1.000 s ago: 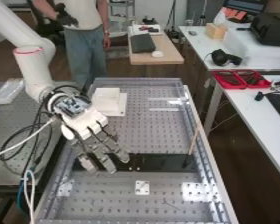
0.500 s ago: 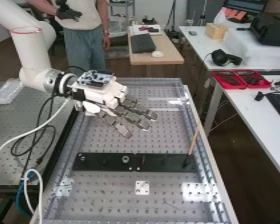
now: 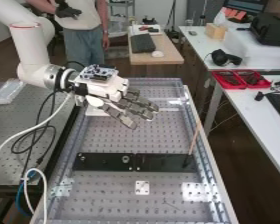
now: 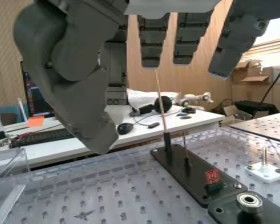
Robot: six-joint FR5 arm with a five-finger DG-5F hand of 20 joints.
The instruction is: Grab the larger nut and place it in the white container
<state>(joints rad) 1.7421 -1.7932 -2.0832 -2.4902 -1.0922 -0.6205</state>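
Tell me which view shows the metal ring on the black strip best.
The wrist view: the metal ring looks large there, its rim and centre distinct, on the black strip. The high view shows it small, near the strip's middle.

Black plate [image 3: 101, 162] on perforated bench [image 3: 104, 202], round metal piece [image 3: 125, 159] on top. Hand [image 3: 109, 90] beyond plate, fingers extended. White square [image 3: 142, 187] just on plate's near side.
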